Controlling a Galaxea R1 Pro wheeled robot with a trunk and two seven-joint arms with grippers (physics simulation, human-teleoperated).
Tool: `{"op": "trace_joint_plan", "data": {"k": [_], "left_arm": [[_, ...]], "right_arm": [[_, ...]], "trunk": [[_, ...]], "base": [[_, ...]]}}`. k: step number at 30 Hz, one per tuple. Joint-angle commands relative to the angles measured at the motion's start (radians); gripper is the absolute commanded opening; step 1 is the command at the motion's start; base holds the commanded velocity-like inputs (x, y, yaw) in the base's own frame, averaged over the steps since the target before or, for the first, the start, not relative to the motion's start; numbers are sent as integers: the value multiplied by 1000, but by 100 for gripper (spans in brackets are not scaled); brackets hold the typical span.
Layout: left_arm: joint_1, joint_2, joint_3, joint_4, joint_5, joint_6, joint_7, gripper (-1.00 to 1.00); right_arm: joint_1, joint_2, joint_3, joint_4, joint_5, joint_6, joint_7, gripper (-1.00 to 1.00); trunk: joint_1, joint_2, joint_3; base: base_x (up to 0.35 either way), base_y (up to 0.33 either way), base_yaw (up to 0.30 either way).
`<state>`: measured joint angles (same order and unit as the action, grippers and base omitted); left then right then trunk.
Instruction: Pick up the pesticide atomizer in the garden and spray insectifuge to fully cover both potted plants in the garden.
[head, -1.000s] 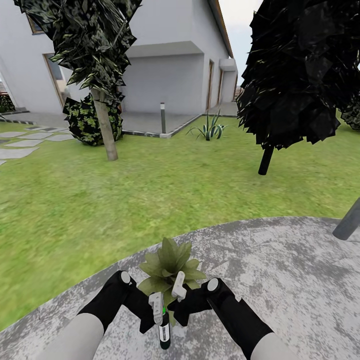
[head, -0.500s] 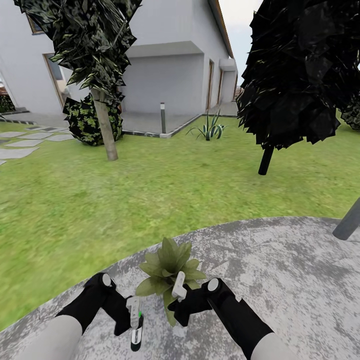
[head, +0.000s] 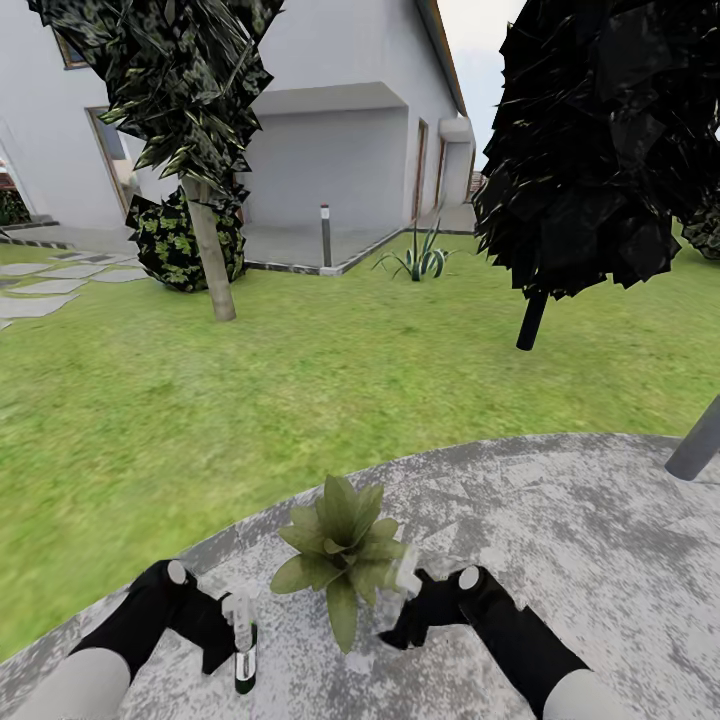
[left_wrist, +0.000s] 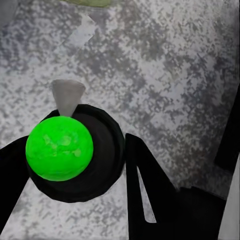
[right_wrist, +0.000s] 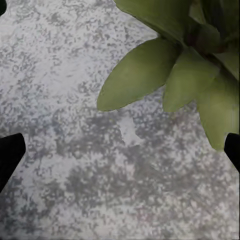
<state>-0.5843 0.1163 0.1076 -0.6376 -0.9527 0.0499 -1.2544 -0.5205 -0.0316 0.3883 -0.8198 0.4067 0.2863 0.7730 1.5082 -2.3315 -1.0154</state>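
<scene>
Close by, the left gripper (head: 240, 610) is clamped on the pesticide atomizer (head: 245, 660), bottle upright, prob. so the nozzle can aim at the potted plant (head: 340, 545) just beside it. The right gripper (head: 405, 590) touches the leaves on the other side w/ jaws apart, holding nothing. The plant sits near the patio (head: 560, 520) edge by the grass. Farther off: lawn (head: 300, 390), trees, house.

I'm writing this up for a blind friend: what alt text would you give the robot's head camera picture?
A robot's two black arms reach over a grey stone patio toward a small light-green potted plant; the left gripper holds a slim dark spray bottle upright beside it, and the right gripper hovers at its other side. Beyond lie lawn, trees and a white house.
</scene>
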Motion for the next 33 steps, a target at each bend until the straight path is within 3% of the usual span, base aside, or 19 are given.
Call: {"op": "trace_joint_plan", "data": {"k": [1, 2, 4, 5, 11, 14, 18, 21, 23, 27, 33], "left_arm": [[0, -1, 32, -1, -5, 6, -3, -100], [0, -1, 58, -1, -8, 8, -2, -100], [0, -1, 68, -1, -10, 17, -2, -100], [1, 0, 72, -1, -11, 73, -1, -100], [4, 0, 71, -1, -15, 188, 0, -100], [4, 0, 71, -1, -15, 230, 0, -100], [1, -5, 59, -8, -44, 403, -2, -100], [-6, -9, 58, -11, -71, 485, -5, -100], [-11, -14, 58, -14, -110, 533, -8, -100], [-16, -17, 60, -16, -167, 590, -10, -100], [-18, -31, 40, -17, -178, 647, -11, -100]], "right_arm": [[2, -9, -32, 53, 2, -50, -52, 100], [10, -14, -86, 178, 2, -188, -137, 100], [14, -15, -132, 322, 1, -331, -216, 100], [15, -17, -183, 521, 0, -512, -344, 100], [32, -20, -196, 774, 0, -780, -482, 100], [75, -28, -198, 787, -23, -809, -533, 100], [94, -23, -197, 791, -184, -827, -792, 100], [95, -21, -197, 791, -266, -827, -844, 100], [96, -19, -197, 792, -312, -827, -853, 100], [96, -20, -197, 792, -329, -827, -857, 100], [96, -22, -200, 791, -332, -826, -857, 100]], "trunk": [[0, 0, -1], [0, 0, -1], [0, 0, -1], [0, 0, -1], [0, 0, -1], [0, 0, -1], [0, 0, -1], [0, 0, -1], [0, 0, -1], [0, 0, -1], [0, 0, -1]], "base": [[0, 0, 0], [0, 0, 0], [0, 0, 0], [0, 0, 0], [0, 0, 0], [0, 0, 0], [0, 0, 0], [0, 0, 0], [0, 0, 0], [0, 0, 0], [0, 0, 0]]}}
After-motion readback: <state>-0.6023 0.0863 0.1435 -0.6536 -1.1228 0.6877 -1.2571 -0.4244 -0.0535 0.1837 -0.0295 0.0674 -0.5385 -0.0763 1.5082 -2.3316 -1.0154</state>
